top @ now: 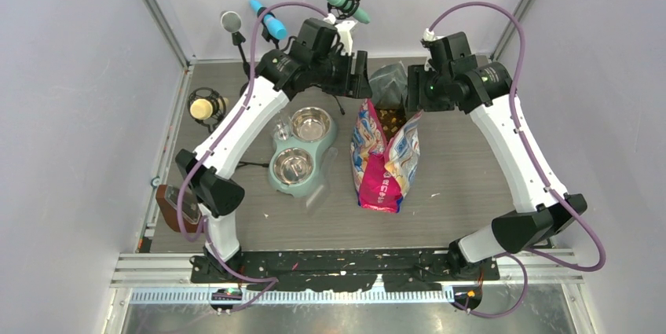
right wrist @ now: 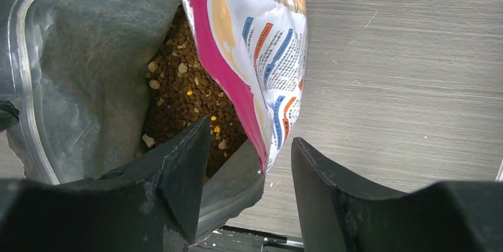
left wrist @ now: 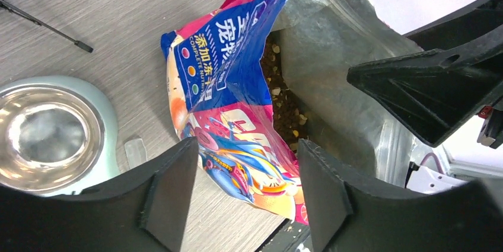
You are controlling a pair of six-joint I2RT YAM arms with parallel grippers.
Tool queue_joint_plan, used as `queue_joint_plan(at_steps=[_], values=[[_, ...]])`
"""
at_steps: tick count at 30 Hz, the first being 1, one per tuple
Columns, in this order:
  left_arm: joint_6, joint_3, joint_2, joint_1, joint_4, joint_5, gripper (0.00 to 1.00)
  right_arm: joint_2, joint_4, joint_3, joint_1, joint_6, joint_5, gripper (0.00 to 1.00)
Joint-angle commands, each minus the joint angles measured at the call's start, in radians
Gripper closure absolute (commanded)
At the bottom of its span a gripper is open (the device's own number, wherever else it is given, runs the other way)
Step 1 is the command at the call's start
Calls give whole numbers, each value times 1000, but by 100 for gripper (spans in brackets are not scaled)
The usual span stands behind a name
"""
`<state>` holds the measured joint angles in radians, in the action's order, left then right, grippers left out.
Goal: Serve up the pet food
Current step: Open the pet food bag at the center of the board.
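Note:
The pink, white and blue bag (top: 385, 157) stands on the table with its mouth spread wide at the far end. The pet food (top: 389, 119), brown kibble, shows inside it, also in the left wrist view (left wrist: 286, 107) and the right wrist view (right wrist: 184, 95). My left gripper (top: 360, 75) hovers at the mouth's left rim, my right gripper (top: 414, 92) at its right rim. Both are open. In the left wrist view the printed bag wall (left wrist: 231, 86) lies between the spread fingers of the left gripper (left wrist: 246, 166), not pinched. The bag rim (right wrist: 255, 74) hangs loose inside the right gripper (right wrist: 249, 154).
A mint-green double feeder (top: 276, 185) with two steel bowls sits left of the bag, one steel bowl (left wrist: 41, 130) showing in the left wrist view. A clear scoop (top: 318, 189) lies beside it. Microphones (top: 206, 106) on stands crowd the back left. A few light scratches mark the table right of the bag.

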<state>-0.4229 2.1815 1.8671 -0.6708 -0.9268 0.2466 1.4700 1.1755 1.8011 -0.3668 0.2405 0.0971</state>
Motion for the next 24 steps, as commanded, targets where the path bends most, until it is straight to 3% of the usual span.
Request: queue_joint_plan(at_steps=[1, 9, 13, 18, 22, 24], values=[[50, 27, -3, -24, -3, -12, 32, -26, -47, -9, -27, 19, -31, 39], [38, 78, 55, -55, -20, -25, 7, -49, -82, -97, -63, 70, -18, 38], [2, 79, 83, -59, -27, -62, 10, -79, -92, -142, -63, 115, 1, 51], [-7, 81, 89, -59, -56, -97, 29, -140, -119, -201, -63, 168, 39, 67], [-17, 91, 79, -59, -63, -96, 59, -156, -118, -203, -59, 172, 79, 93], [-16, 105, 73, -59, -71, -97, 75, -157, -115, -195, -49, 168, 99, 95]])
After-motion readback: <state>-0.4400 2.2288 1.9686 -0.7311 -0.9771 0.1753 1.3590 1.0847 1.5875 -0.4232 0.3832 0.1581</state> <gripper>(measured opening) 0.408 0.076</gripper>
